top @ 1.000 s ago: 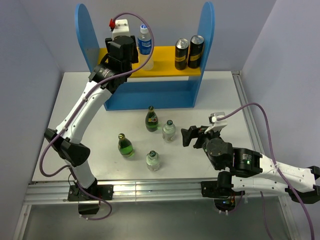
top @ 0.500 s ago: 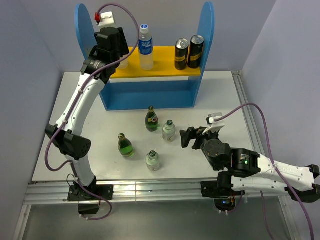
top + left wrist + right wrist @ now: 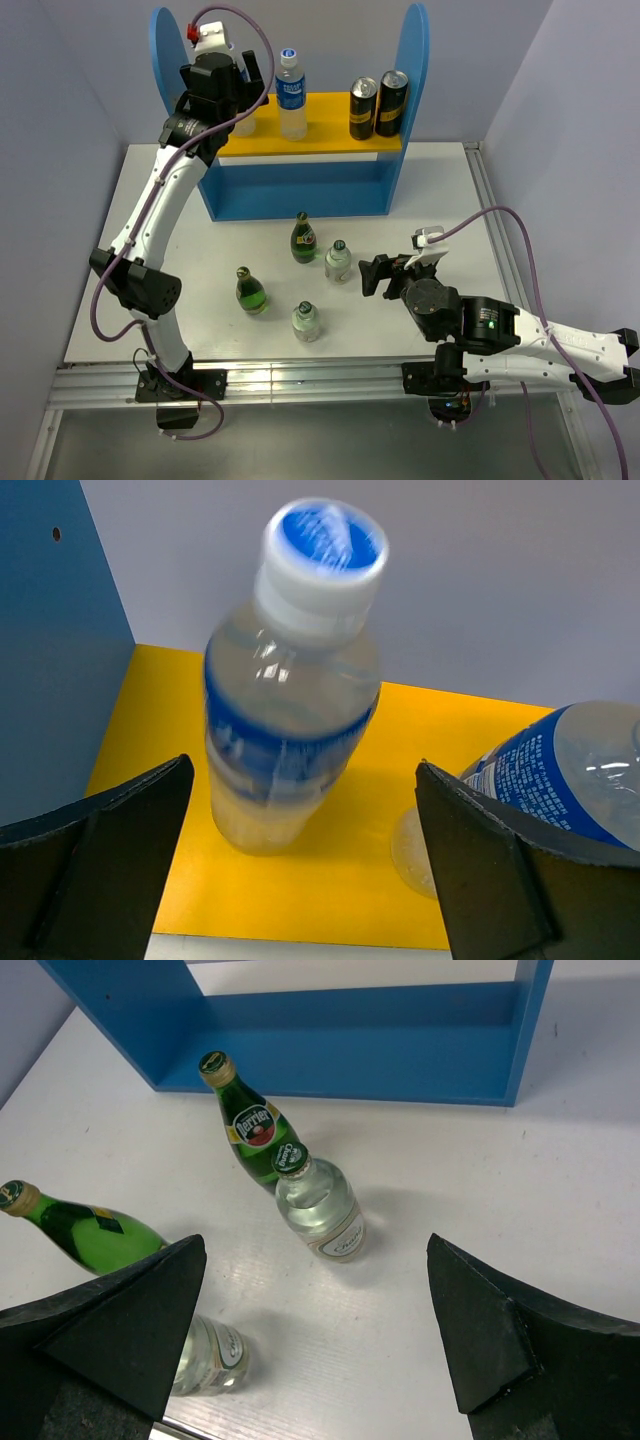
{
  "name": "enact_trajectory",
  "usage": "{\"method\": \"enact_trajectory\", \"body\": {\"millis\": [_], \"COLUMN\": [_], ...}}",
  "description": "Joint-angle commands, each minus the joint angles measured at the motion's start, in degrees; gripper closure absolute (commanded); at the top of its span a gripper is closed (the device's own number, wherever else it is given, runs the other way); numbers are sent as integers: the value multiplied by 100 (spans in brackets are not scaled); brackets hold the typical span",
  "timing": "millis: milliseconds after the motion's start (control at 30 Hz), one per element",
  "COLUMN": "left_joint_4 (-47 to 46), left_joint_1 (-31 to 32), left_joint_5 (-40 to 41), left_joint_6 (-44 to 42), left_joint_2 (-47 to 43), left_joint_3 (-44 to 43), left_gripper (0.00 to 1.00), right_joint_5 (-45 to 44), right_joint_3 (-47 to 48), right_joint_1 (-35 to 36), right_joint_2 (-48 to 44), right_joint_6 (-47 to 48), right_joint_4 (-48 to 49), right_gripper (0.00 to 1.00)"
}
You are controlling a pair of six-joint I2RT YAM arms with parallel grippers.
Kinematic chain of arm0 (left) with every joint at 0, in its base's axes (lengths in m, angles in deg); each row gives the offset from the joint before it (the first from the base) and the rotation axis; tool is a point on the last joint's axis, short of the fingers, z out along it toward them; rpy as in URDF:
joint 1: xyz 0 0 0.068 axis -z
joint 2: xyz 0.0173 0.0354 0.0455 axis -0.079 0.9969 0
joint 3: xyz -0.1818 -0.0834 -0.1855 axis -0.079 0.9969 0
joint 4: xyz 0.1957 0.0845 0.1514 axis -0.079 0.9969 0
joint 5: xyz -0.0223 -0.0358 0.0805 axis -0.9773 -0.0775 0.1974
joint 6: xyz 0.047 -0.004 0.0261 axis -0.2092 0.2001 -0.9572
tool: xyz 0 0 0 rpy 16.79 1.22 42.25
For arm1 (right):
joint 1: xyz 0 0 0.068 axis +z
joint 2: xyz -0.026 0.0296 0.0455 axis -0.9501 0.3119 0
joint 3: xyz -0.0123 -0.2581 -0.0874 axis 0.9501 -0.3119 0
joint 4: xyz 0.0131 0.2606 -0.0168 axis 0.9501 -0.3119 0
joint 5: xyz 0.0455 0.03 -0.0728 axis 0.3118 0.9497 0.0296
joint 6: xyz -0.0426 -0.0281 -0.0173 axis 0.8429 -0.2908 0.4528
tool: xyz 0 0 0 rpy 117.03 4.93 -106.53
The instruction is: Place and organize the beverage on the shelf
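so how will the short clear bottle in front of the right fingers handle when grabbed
The short clear dark-capped bottle looks full, so it is likely heavy for its size. Its smooth rounded wall may slip in a grasp. Upright with a narrow neck, it could tip if nudged high.

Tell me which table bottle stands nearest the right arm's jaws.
The short clear bottle, dark cap, right of the green Perrier bottle; others stand farther left.
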Motion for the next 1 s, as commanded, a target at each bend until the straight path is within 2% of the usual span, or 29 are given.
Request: {"method": "enact_trajectory", "body": {"millis": [0,367,467,667,833,967], "left_joint_4": [-205,-222,-196,-354,15,287], "left_joint_1": [3,3,11,90,266,651], "left_joint_5": [-109,-82,-30,32,76,329], "left_joint_6": [-13,57,180,277,452,751], "left_joint_2": [26,-255,-588,-1818,-2794,-3611], "left_joint_3": [-72,402,815,2080,2801,3644], "left_gripper": [1,1,1,1,1,1], "right_joint_5": [-194,-229,-229,-229,-256,-264], "right_joint_3": [22,-13,-13,-30,-4,-4], "right_joint_1": [49,58,67,67,76,76], "right_joint_2": [14,40,49,40,67,76], "right_joint_6": [-72,-98,-98,-72,-63,-55], "right_joint_4": [-1,25,8,61,43,43], "right_gripper": [2,2,2,2,2,2]}}
